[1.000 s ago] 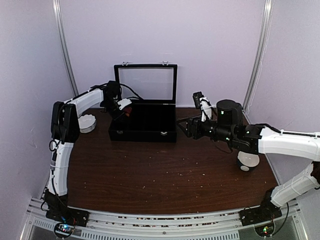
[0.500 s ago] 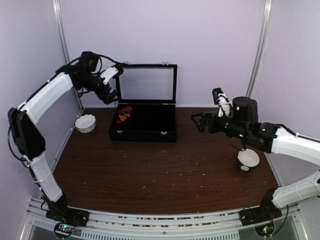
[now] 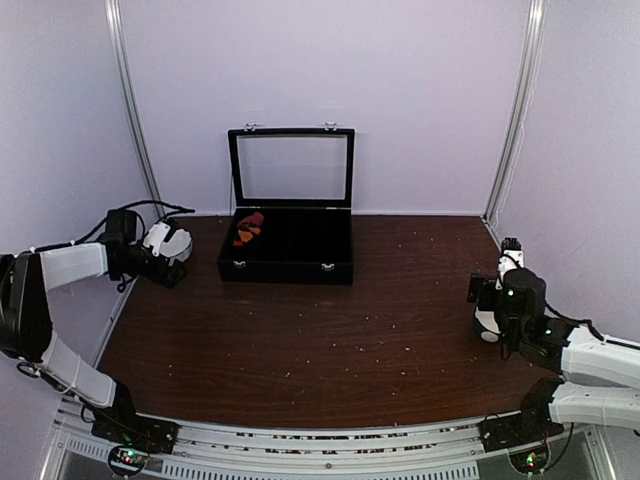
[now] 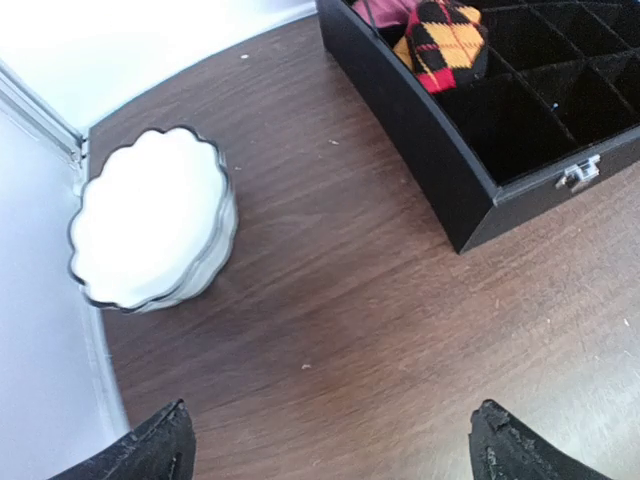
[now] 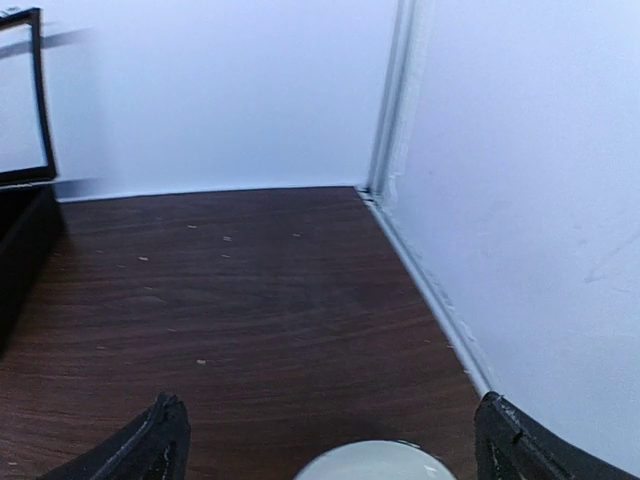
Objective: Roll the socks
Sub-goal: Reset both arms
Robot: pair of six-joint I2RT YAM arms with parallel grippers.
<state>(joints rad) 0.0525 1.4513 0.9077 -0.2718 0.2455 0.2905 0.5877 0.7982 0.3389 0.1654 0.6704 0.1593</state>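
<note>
Dark wood table (image 3: 330,330), lilac walls. Socks (image 4: 445,40) bundled in black box's (image 3: 290,262) far-left corner: soft, light, likely floppy; pinch mid-bundle. Left gripper (image 4: 330,430) and right gripper (image 5: 330,430) flank box, both released, empty.

Lab test cell, plain white walls (image 3: 420,80)

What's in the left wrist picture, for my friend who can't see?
The socks, black, red and yellow argyle with some pink, lie bundled in a corner compartment of a black divided box. A white scalloped bowl stands left of it on the table, and the open left end effector holds nothing.
</note>
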